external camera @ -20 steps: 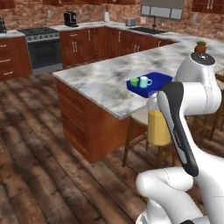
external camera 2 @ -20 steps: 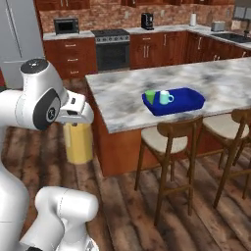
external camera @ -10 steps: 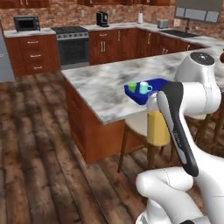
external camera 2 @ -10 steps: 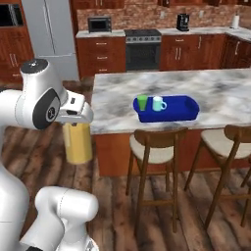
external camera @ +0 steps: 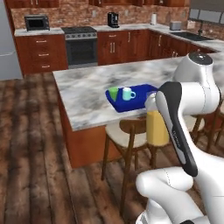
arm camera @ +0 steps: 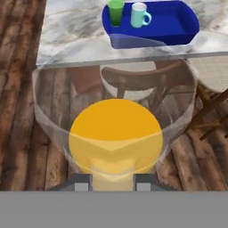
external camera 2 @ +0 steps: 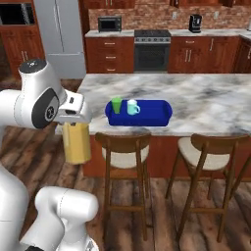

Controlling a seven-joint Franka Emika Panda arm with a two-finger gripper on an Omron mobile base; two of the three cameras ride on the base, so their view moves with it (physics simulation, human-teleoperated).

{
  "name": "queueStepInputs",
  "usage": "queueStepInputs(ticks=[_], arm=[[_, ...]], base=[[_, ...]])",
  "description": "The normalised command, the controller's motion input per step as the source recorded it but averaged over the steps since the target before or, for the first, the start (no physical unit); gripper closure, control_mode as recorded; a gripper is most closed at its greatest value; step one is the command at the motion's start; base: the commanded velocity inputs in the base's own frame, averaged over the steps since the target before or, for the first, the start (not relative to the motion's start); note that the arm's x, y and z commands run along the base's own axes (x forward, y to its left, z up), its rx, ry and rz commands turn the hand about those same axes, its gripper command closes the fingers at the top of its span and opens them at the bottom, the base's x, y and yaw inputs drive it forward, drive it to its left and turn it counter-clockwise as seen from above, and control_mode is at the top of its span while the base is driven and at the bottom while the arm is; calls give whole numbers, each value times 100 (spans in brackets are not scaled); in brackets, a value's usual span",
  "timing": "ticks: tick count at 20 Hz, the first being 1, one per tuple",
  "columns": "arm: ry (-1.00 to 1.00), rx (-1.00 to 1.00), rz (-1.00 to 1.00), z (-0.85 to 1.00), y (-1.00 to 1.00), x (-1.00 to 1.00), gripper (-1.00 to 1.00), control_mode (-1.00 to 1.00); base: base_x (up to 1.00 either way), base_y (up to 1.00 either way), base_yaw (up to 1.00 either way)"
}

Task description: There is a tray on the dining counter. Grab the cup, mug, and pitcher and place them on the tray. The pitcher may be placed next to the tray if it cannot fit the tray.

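With cup (external camera 2: 116,105) and mug (external camera 2: 132,107) on the tray (external camera 2: 152,116), the pincer (arm camera: 113,180) holds the pitcher (external camera 2: 77,142) — next, carry it to the table (external camera 2: 206,103).

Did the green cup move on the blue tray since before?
No. The cup sits at the tray's left end beside the mug, as earlier. The whole picture shifted because the base drove.

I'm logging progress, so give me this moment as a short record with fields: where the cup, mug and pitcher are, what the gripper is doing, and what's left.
tray: on the dining counter
cup: on the tray, left end
mug: on the tray, beside the cup
pitcher: in the air, off the counter, holding orange liquid
gripper: shut on the pitcher
stools: two at the counter below the tray
left to do: set the pitcher on or beside the tray
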Motion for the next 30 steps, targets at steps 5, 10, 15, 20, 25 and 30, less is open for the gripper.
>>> queueStepInputs(ticks=[5, 10, 15, 20, 25, 30], arm=[[0, 0, 0, 0, 0, 0, 100, 100], [0, 0, 0, 0, 0, 0, 100, 100], [0, 0, 0, 0, 0, 0, 100, 100], [0, 0, 0, 0, 0, 0, 100, 100], [0, 0, 0, 0, 0, 0, 100, 100], [0, 0, 0, 0, 0, 0, 100, 100]], base=[[17, -89, 23], [44, -47, 14], [48, -50, 15], [55, -30, 14], [65, -28, 15], [52, -22, 14]])
